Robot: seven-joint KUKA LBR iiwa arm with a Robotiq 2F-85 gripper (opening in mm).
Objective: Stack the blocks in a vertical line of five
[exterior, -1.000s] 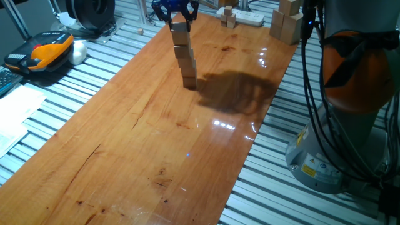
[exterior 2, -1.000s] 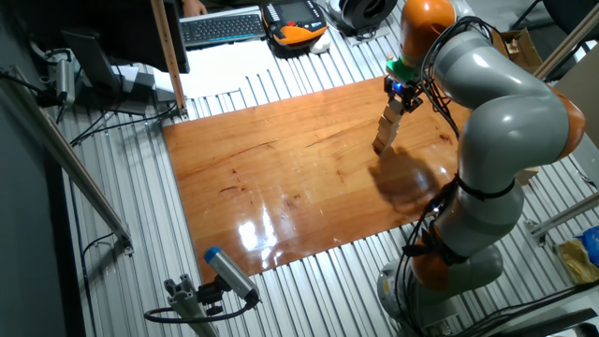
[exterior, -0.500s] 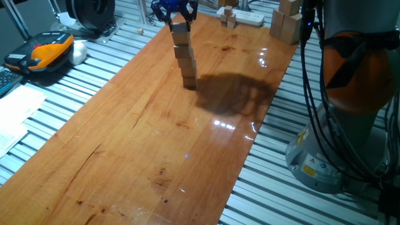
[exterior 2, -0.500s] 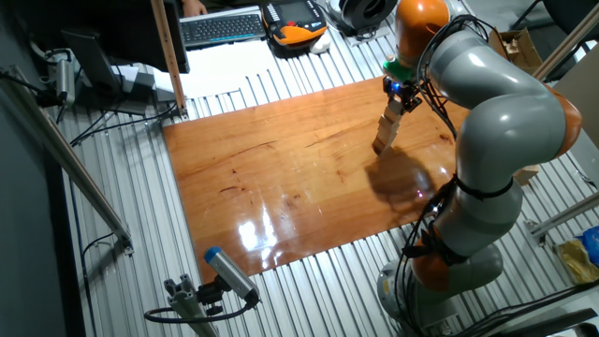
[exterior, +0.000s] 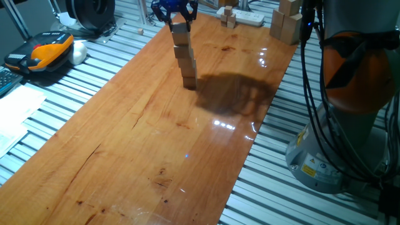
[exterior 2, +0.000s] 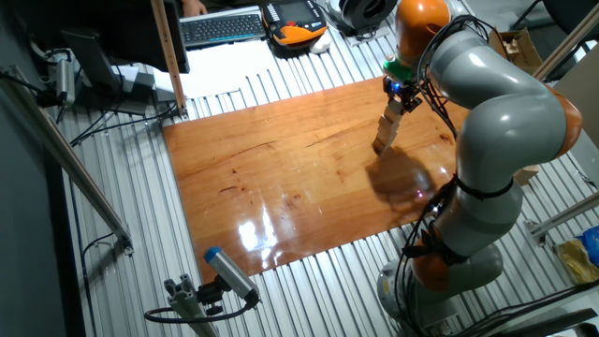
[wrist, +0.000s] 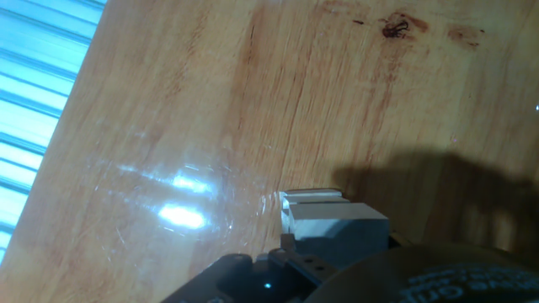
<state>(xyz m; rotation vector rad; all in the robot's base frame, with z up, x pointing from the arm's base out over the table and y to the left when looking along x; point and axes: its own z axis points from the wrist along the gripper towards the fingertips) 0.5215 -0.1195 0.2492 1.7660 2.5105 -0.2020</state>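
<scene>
Five light-tan wooden blocks stand in one slightly leaning column (exterior: pixel 184 56) on the wooden table board (exterior: pixel 144 137); the column also shows in the other fixed view (exterior 2: pixel 387 126). My gripper (exterior: pixel 179 20) hangs straight over the column, its fingers astride the top block (exterior: pixel 180 29) with a little space on each side, so it looks open. In the other fixed view the gripper (exterior 2: pixel 400 94) sits at the column's top. In the hand view the top block (wrist: pixel 337 223) lies just below the hand, and the blocks under it are mostly hidden.
Larger pale wooden blocks (exterior: pixel 286 22), a white power strip (exterior: pixel 247 17) and tiny wooden pieces (exterior: pixel 228 17) lie beyond the board's far end. The robot base (exterior: pixel 350 94) stands to the right. An orange and black device (exterior: pixel 47 50) lies to the left.
The gripper has stayed still. The column of blocks has not moved.
</scene>
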